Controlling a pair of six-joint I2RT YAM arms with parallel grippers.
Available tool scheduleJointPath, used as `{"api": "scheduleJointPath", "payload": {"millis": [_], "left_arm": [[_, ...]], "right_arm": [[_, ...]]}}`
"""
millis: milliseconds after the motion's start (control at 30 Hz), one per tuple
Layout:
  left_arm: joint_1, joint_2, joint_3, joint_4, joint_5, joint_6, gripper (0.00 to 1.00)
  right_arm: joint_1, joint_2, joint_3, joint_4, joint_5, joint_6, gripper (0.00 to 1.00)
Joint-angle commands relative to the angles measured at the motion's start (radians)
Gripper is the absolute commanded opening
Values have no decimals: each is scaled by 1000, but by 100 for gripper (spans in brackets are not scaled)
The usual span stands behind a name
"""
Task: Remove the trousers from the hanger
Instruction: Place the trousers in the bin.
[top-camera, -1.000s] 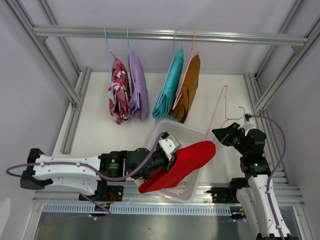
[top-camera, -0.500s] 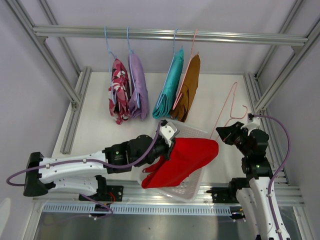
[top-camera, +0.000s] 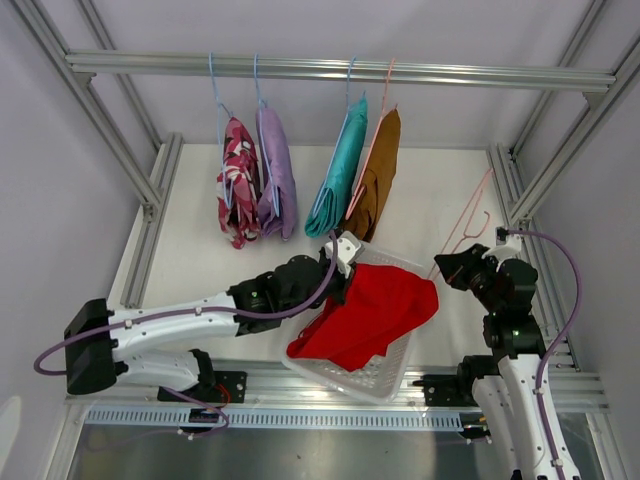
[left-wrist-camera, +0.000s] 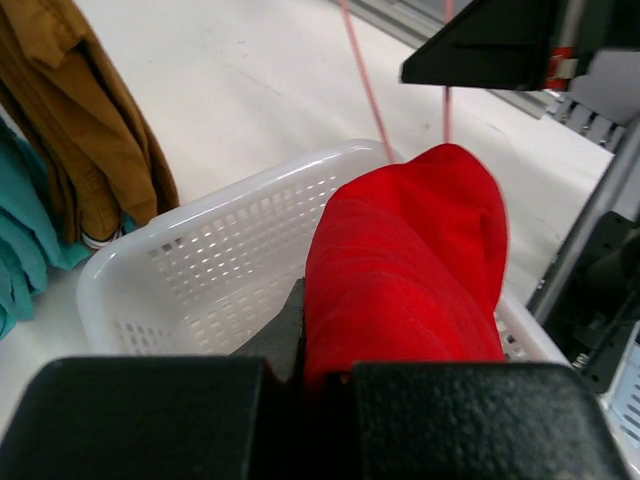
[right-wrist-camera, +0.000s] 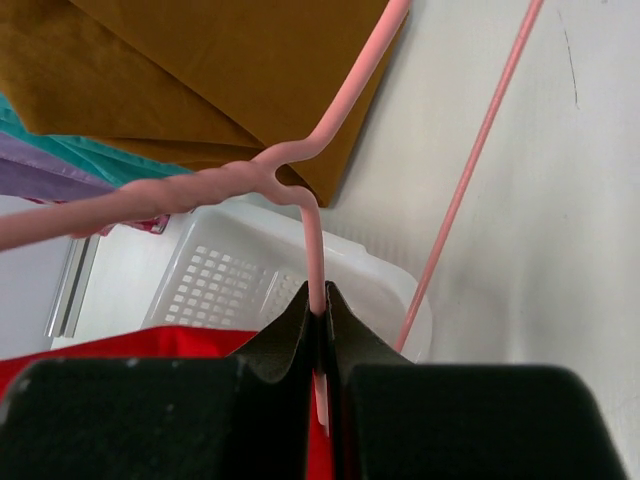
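The left gripper (left-wrist-camera: 305, 335) is clamped tight on a fold of the red trousers (top-camera: 372, 312). They are off any hanger, bunched over the white plastic basket (top-camera: 352, 378) and spilling past its right rim. Over on the right, the right gripper (right-wrist-camera: 318, 318) is pressed together on the wire of a bare pink hanger (top-camera: 470, 210), held up at a slant above the table (top-camera: 200, 260). From the aluminium rail (top-camera: 340, 68) at the back four more pairs hang folded: camouflage trousers (top-camera: 235, 185) touching lilac trousers (top-camera: 275, 170), then, after a gap, teal trousers (top-camera: 340, 170) against rust-brown trousers (top-camera: 378, 175), which end just behind the basket's far rim.
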Motion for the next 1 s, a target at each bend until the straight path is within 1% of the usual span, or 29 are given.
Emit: {"api": "scheduleJointPath", "payload": {"millis": [0,167,200,233,267,300,333,367,400,500,633,800,833,967], "left_arm": [[53,40,-18,20,27,20,1],[118,86,5,45,50,15,1],[138,95,19,48,62,15,2],[145,104,23,54,72,17,8],[158,129,30,54,73,18,21],[161,144,46,51,73,20,42],[164,159,63,43,67,20,72],[165,173,76,42,61,20,89],[167,204,82,40,44,17,99],[167,245,97,46,44,9,99],[167,252,138,2,-2,7,100],[167,195,214,-102,-69,32,100],[165,163,217,-146,-77,35,99],[165,95,229,-217,-128,38,99]], "right_arm": [[2,-36,25,53,-28,18,0],[1,-49,22,56,-26,19,0],[2,-52,22,56,-26,18,0],[2,-52,22,56,-26,19,0],[2,-52,22,55,-28,20,0],[2,-52,20,61,-29,20,0],[1,-52,19,61,-31,23,0],[1,-51,19,61,-31,23,0],[2,-52,17,61,-29,21,0],[2,-51,16,61,-28,20,0],[1,-63,23,41,4,6,0],[2,-57,59,-7,86,-17,0],[1,-56,63,-13,109,-19,0],[1,-45,86,-28,110,-17,0]]}}
